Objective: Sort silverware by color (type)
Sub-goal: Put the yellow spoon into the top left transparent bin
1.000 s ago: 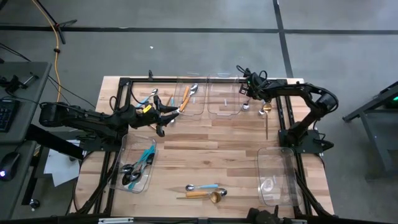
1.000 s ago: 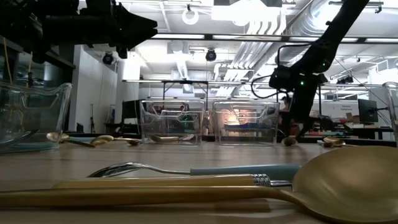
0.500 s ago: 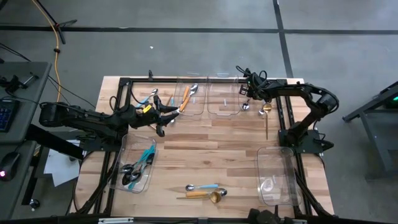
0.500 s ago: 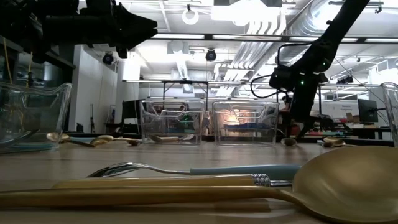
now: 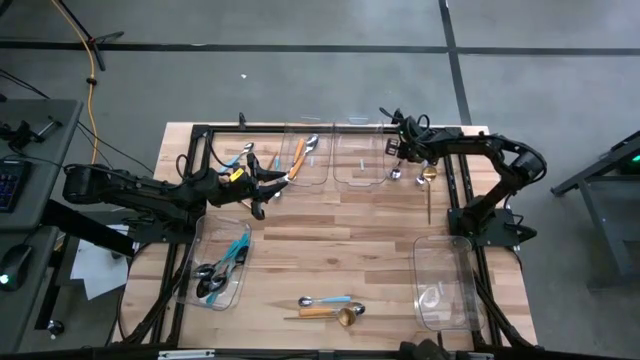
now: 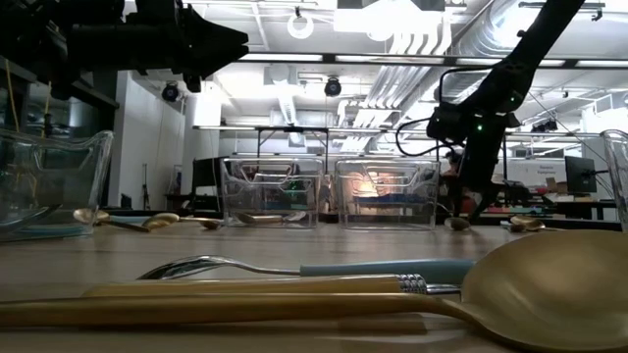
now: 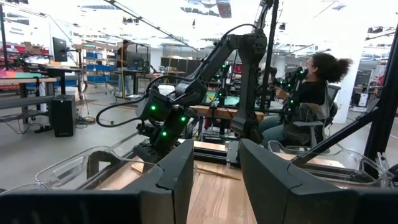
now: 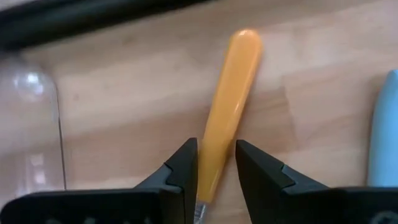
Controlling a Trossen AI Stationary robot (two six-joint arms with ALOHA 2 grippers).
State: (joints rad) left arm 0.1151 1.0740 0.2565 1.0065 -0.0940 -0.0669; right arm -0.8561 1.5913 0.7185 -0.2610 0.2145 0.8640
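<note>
Far right of the tabletop (image 5: 340, 240): right claw (image 8: 216, 149) straddles the orange-handled spoon (image 8: 233, 93), low over the wood beside the far bins.
Change: the right arm has edged slightly outward; everything else has stayed put. The grasp is not yet made, the carry not begun.
Left claw (image 7: 216, 155): spread and empty, waiting at mid-left.
Clear bins (image 5: 360, 184): four, two far and two near.
Loose at the near edge: three, a light-blue-handled spoon (image 5: 325, 300), an orange-handled utensil and a gold utensil (image 5: 330, 313).
Gold spoons (image 5: 429, 190): two, one at the right and one at the near edge.
</note>
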